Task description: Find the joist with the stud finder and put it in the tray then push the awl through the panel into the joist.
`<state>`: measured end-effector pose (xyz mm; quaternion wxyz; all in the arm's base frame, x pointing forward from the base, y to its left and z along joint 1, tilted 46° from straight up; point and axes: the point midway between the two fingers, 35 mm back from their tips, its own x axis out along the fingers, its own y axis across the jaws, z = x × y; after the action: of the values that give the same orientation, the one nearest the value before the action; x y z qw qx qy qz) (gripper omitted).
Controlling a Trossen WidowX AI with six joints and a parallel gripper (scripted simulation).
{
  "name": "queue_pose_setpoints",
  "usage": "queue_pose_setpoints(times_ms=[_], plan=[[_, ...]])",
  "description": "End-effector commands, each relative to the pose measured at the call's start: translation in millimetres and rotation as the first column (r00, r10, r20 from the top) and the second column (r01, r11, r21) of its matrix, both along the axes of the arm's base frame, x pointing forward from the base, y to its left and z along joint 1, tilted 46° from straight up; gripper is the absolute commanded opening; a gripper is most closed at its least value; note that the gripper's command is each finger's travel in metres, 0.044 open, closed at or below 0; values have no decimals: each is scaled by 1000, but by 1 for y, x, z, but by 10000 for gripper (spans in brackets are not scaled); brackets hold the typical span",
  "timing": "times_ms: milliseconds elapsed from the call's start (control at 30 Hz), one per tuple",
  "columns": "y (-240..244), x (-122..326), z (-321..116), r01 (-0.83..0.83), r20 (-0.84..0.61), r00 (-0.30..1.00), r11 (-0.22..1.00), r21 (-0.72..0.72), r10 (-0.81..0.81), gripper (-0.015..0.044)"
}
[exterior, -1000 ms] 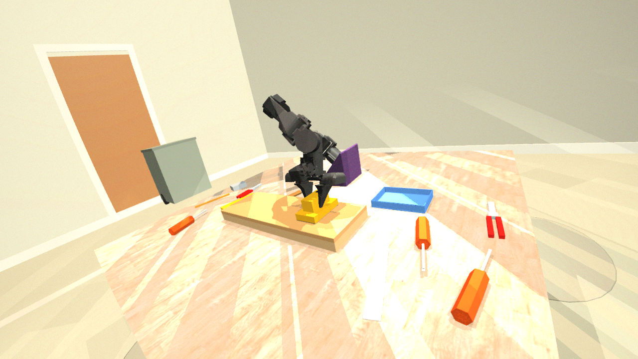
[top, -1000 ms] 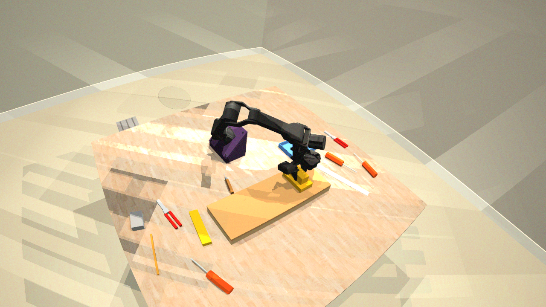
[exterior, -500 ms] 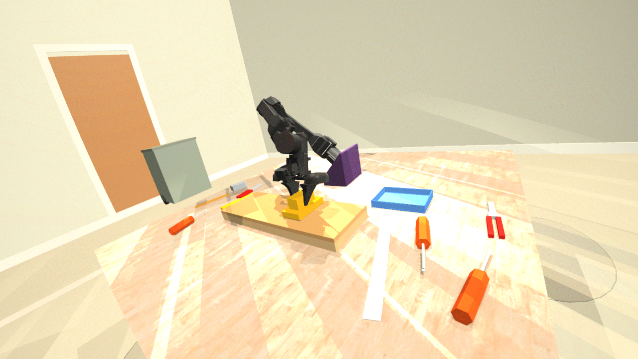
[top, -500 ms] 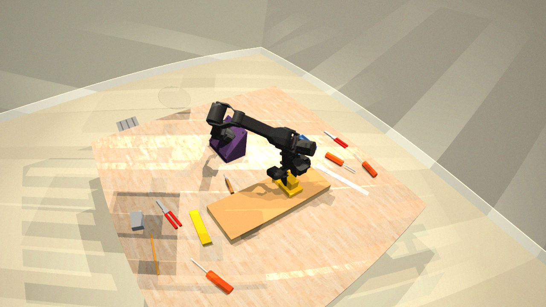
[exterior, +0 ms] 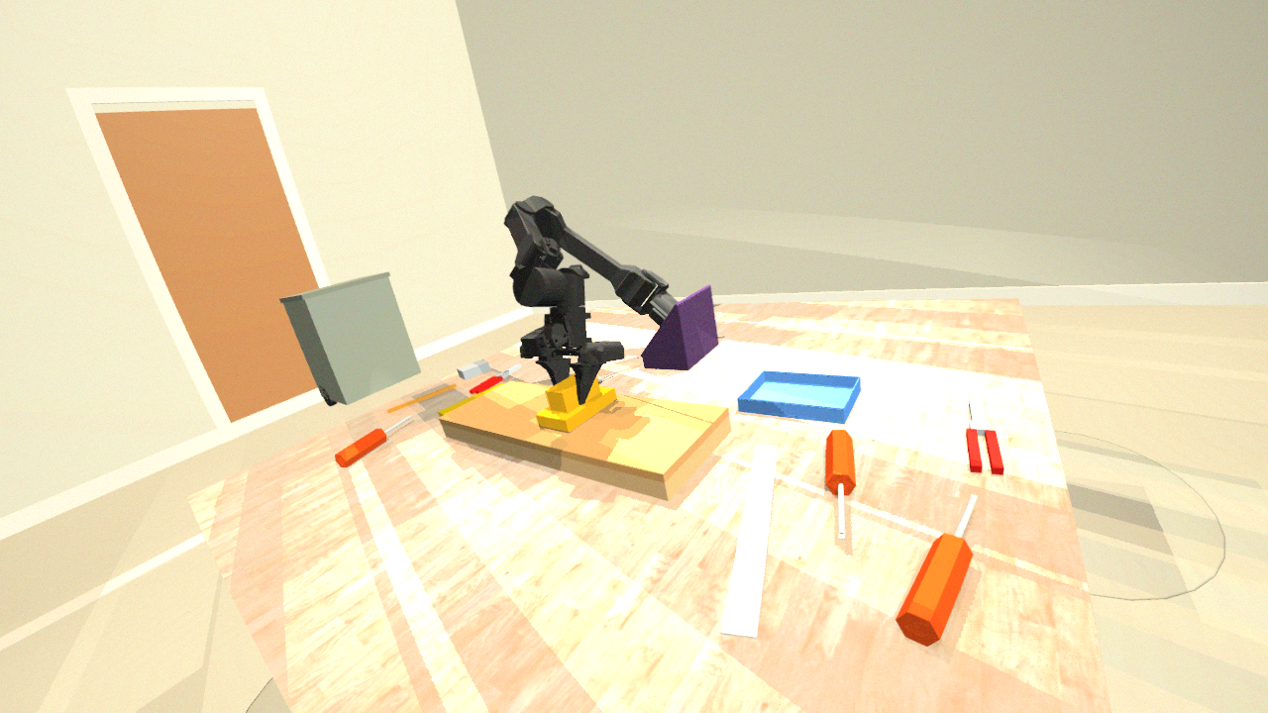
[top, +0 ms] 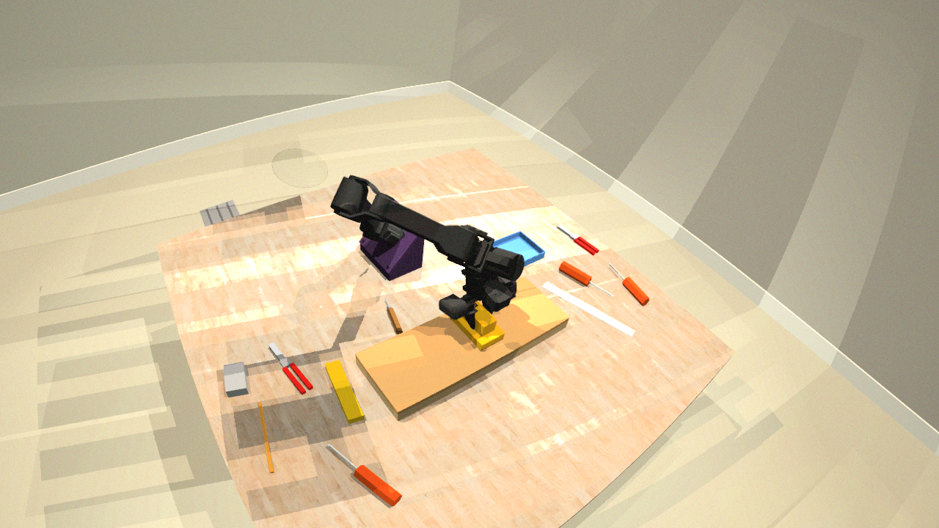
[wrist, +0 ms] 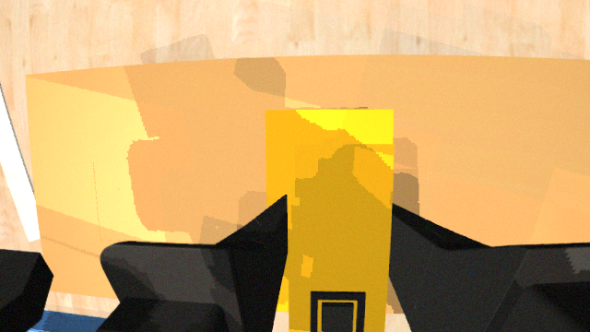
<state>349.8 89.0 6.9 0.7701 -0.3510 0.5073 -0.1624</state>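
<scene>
The yellow stud finder rests on the tan floor panel, about a third of its length in from the end near the tray. My gripper is shut on the stud finder's raised handle; it also shows in the exterior view and in the wrist view, with a black finger on each side of the yellow body. The blue tray stands beyond the panel's end. A small brown-handled awl lies on the floor beside the panel's far long edge.
Orange-handled screwdrivers, red pliers, a white strip, a yellow bar, a grey block and a thin orange rod lie around. The arm's purple base stands behind the panel. A grey box stands to the left.
</scene>
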Motion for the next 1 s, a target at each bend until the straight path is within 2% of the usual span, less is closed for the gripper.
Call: queue_pose_setpoints(times_ms=[0, 967], plan=[[-12, 1, 13, -1, 5, 1000, 1000, -6, 1, 0], [-87, 13, 90, -1, 6, 1000, 1000, -11, 1, 0]])
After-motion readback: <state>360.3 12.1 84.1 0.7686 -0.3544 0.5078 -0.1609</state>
